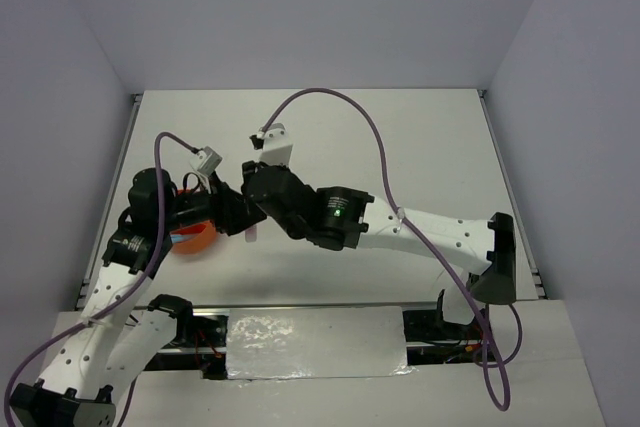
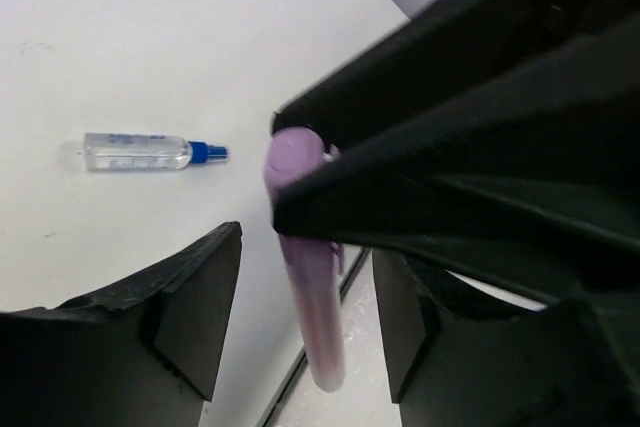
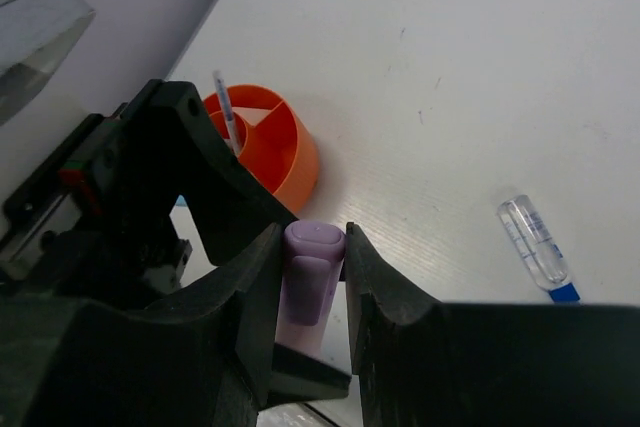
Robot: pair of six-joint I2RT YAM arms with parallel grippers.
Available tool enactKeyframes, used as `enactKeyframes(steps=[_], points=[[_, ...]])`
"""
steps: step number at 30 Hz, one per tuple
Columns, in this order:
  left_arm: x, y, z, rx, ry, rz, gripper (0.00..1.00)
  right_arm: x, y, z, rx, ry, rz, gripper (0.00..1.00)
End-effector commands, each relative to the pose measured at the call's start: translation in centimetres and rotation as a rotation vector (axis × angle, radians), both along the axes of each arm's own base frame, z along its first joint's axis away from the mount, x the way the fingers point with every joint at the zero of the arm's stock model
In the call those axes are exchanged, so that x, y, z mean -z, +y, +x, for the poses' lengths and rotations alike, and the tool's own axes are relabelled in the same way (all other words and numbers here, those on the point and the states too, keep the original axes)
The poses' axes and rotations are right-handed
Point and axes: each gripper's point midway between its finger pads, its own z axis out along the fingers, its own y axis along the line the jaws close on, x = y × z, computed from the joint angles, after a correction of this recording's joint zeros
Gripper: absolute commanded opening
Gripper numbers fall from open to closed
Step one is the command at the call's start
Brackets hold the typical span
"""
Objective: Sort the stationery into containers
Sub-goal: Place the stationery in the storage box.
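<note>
White table (image 3: 450, 67), apparent handover step: right gripper (image 3: 312, 247) clamps the lilac capsule (image 3: 305, 292), left gripper (image 2: 308, 247) jaws apart around it; next move likely requires left closure before right release.

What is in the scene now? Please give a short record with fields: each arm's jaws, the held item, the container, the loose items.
right jaws: shut on a lilac capsule-like piece
left jaws: open, one finger on each side of that piece, not yet gripping it
container: orange cup with inner dividers, standing on the table
in the cup: one thin pen, leaning
loose item: clear blue-tipped bottle, lying flat on the table
</note>
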Motion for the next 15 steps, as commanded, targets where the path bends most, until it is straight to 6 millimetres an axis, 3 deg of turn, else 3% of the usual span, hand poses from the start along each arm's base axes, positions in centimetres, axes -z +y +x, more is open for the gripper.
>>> enactKeyframes(steps=[1,3,9,10,12,13,14,15], points=[[-1.0,0.6,0.9,-0.051,-0.069,0.032,0.66,-2.0,0.4,-0.3,0.012,-0.045,0.007,0.00],[-1.3,0.8,1.3,-0.077,-0.079,0.035,0.59,-1.8,0.2,-0.6,0.009,-0.038,-0.002,0.00],[-1.8,1.0,1.6,-0.110,-0.097,0.021,0.03,-1.1,1.0,-1.9,-0.082,-0.025,0.023,0.04],[-2.0,1.0,1.7,-0.115,-0.102,0.019,0.00,-1.0,1.2,-2.1,-0.107,-0.023,0.021,0.10],[-2.2,1.2,1.7,-0.131,-0.114,0.010,0.00,-1.5,1.6,-2.8,-0.174,-0.035,0.060,0.32],[-2.3,1.3,1.8,-0.147,-0.120,0.007,0.00,-1.7,1.3,-2.8,-0.176,-0.036,0.078,0.73],[-2.3,1.5,2.0,-0.166,-0.118,-0.001,0.00,-1.3,0.9,-2.3,-0.165,-0.039,0.104,0.99],[-2.4,1.7,1.9,-0.184,-0.127,-0.008,0.00,-3.1,-0.3,-2.2,-0.160,-0.057,0.160,1.00]])
